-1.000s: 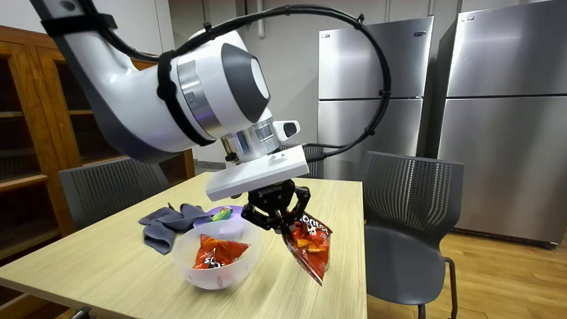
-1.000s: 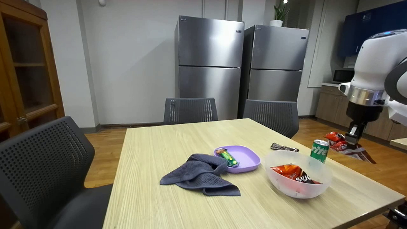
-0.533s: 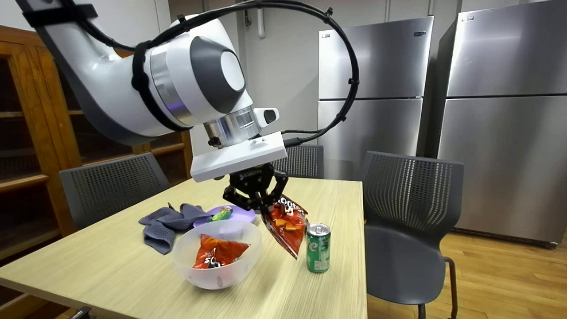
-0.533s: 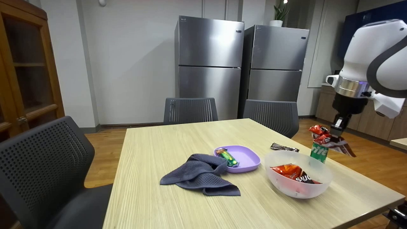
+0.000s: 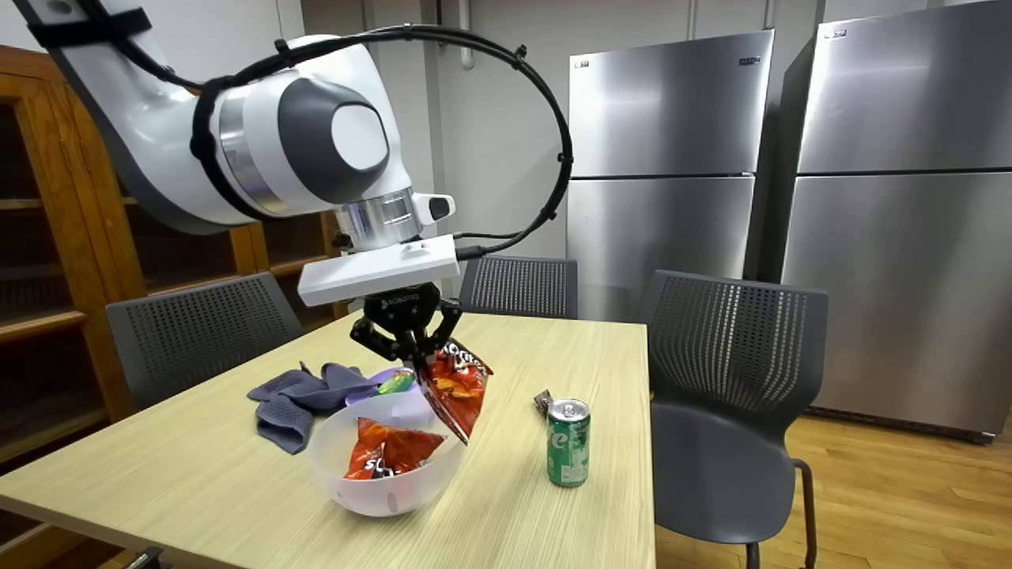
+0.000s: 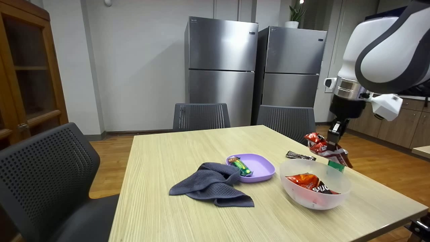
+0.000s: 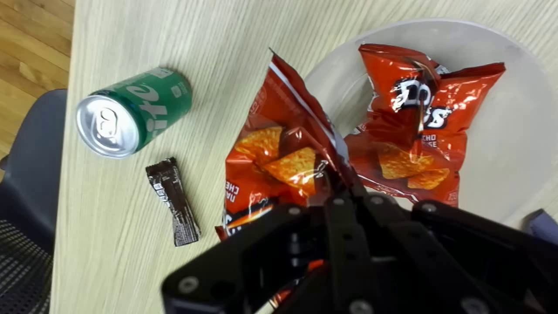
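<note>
My gripper is shut on the edge of a red Doritos bag and holds it above the table beside the bowl's rim. The held bag hangs tilted; it also shows in the wrist view. A translucent white bowl stands on the table. A similar red bag lies inside it. A green Sprite can stands upright apart from the bowl; in an exterior view the bag and bowl partly hide it. A dark wrapped bar lies near the can.
A purple plate with a green-wrapped bar stands behind the bowl. A dark grey cloth lies against the plate. Dark chairs stand round the wooden table.
My gripper has moved left in both exterior views, carrying the held bag from over the can's side to the bowl's edge. The can and the dark bar have come into view behind it.
</note>
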`<state>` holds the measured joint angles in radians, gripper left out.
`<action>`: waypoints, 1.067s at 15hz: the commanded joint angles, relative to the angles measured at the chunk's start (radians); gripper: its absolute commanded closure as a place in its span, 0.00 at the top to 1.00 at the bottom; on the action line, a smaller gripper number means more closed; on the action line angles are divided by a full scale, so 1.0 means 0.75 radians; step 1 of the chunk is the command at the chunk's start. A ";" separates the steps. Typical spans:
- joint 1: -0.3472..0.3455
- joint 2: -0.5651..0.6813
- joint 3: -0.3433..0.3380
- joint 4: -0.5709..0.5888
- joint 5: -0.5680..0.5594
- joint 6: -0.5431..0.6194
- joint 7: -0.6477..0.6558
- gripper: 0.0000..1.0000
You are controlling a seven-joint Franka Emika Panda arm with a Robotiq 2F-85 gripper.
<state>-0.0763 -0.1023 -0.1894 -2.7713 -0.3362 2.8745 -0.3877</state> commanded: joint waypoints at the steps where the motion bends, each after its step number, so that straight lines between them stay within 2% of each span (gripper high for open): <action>1: 0.034 -0.110 0.035 -0.010 0.107 -0.130 -0.125 0.01; 5: 0.070 -0.156 0.044 -0.010 0.123 -0.208 -0.211 0.01; 8: 0.101 -0.132 0.050 -0.006 0.146 -0.240 -0.256 0.01; 12: 0.130 -0.078 0.062 -0.005 0.152 -0.202 -0.272 0.01; 16: 0.120 -0.009 0.089 -0.004 0.106 -0.103 -0.260 0.01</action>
<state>0.0218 -0.1401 -0.1442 -2.7749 -0.2548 2.7478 -0.5568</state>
